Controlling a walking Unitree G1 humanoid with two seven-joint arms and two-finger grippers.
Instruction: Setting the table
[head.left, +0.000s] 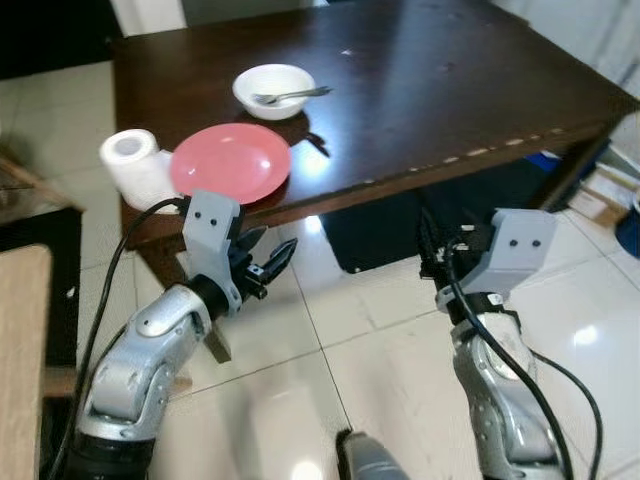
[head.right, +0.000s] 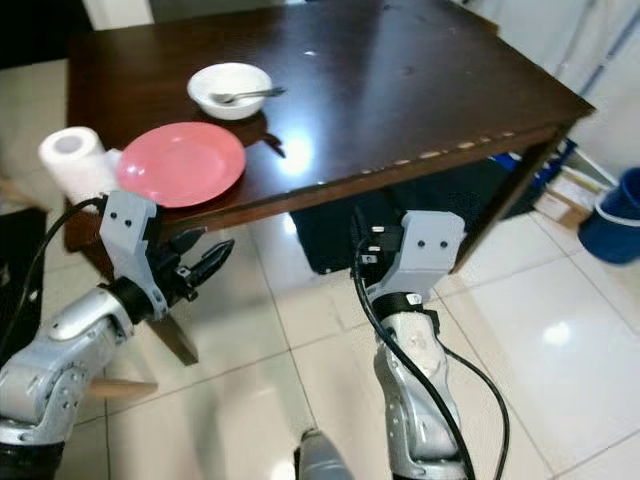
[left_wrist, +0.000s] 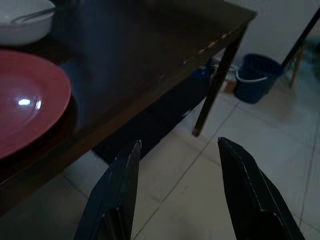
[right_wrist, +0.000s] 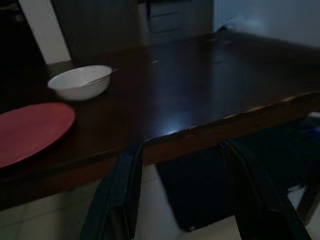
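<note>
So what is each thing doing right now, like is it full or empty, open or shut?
pink plate: empty, flat near the table's front edge.
white bowl: upright, a spoon in it.
spoon: lying in the bowl, handle over the rim.
paper roll: standing on end, beside the plate.
left gripper: open, empty, below the table edge.
right gripper: open, empty, in front of the table.

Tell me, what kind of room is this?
Probably a home dining area: a dark wooden table on a tiled floor, with a pink plate and a white bowl holding a spoon.
</note>
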